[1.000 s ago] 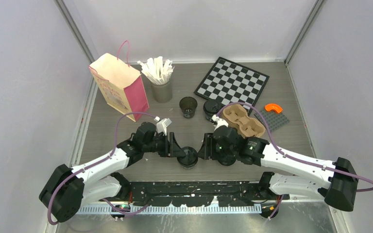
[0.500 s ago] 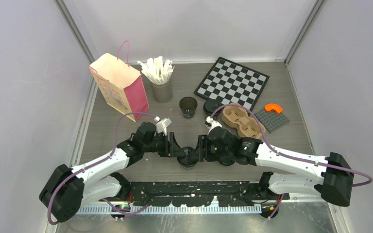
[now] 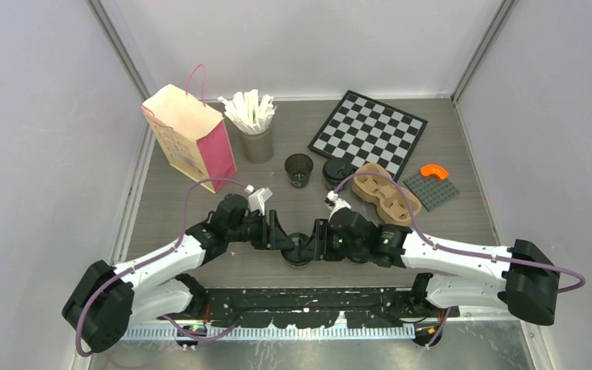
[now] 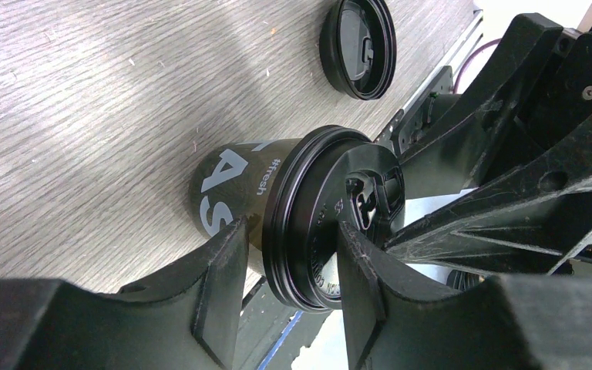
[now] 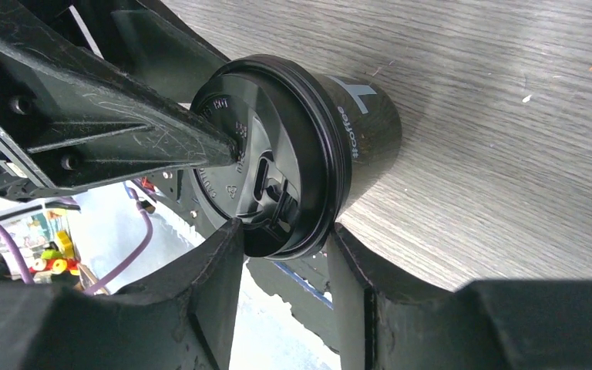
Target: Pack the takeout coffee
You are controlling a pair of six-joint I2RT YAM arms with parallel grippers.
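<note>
A black takeout coffee cup (image 3: pixel 299 251) with its black lid on (image 4: pixel 331 223) stands near the table's front edge, between my two arms. My left gripper (image 4: pixel 289 227) pinches it from the left, one finger on the cup wall under the rim and the other on the lid's top. From the right, my right gripper (image 5: pixel 284 227) is shut across the lid's rim (image 5: pixel 308 154), with one fingertip (image 5: pixel 231 231) on the lid's top. An open black cup (image 3: pixel 299 169) and a second black lidded cup (image 3: pixel 336 171) stand farther back. A loose lid (image 4: pixel 357 48) lies on the table beyond the held cup.
A brown pulp carrier (image 3: pixel 385 196) sits behind my right arm. At the back stand a pink paper bag (image 3: pixel 193 139), a grey cup of white stirrers (image 3: pixel 256 135) and a chessboard (image 3: pixel 368 132). A grey studded plate (image 3: pixel 432 190) with an orange piece (image 3: pixel 434 170) lies at the right.
My right arm has moved a little left and brought its gripper onto the cup's lid. The left arm and the cup have stayed put.
</note>
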